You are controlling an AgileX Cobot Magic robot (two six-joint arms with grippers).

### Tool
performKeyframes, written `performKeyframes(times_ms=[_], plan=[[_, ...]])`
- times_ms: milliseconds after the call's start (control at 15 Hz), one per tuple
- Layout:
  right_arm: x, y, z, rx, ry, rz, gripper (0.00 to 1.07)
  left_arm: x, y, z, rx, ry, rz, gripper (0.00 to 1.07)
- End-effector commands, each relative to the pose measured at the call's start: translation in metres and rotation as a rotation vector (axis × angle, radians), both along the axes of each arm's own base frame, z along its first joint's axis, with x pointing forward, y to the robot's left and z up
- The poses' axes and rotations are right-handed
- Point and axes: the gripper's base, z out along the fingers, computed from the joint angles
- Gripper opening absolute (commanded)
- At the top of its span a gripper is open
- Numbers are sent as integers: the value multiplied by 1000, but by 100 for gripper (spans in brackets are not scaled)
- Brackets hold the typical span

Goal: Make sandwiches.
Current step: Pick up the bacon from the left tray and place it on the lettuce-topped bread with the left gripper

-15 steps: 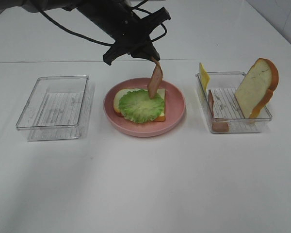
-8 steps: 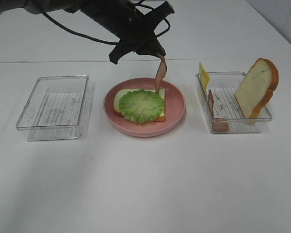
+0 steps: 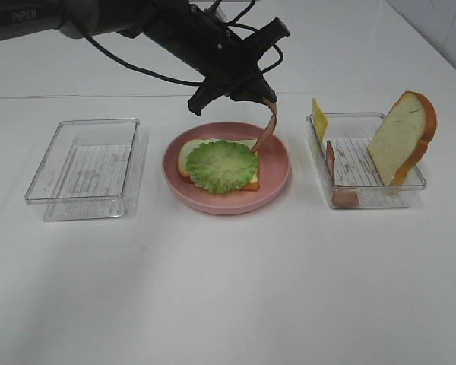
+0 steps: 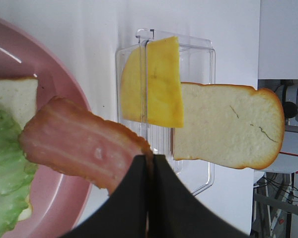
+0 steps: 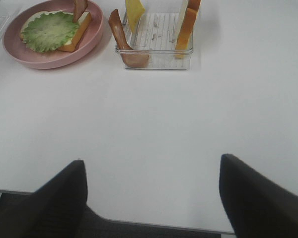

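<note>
Swinging across the pink plate (image 3: 277,163), the left gripper (image 3: 268,98), clamped on a bacon strip (image 3: 264,131), has tilted it until its tip meets the lettuce (image 3: 222,165), likely to lay it flat. Right gripper (image 5: 151,161) waits wide open, well off the plate.

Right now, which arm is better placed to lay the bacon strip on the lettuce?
Left. The left hand is shut on the bacon strip, dangling over the pink plate beside the lettuce. The right hand is open, empty, far off.
</note>
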Motion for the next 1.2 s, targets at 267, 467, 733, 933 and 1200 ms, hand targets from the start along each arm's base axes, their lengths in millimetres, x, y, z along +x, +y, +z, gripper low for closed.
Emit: performKeyframes(times_ms=[267, 467, 733, 933, 1200], plan=[[-4, 0, -1, 9, -32, -2, 73, -1, -3, 8, -33, -14, 3, 0], [-4, 0, -1, 9, -32, -2, 73, -2, 0, 8, -17, 2, -17, 0], [-4, 0, -1, 9, -32, -2, 73, -2, 21, -2, 162, 41, -75, 0], [-4, 0, -1, 9, -32, -2, 73, -1, 32, -2, 242, 26, -93, 0], [-4, 0, -1, 9, -32, -2, 73, -4, 41, -7, 375, 30, -144, 0]])
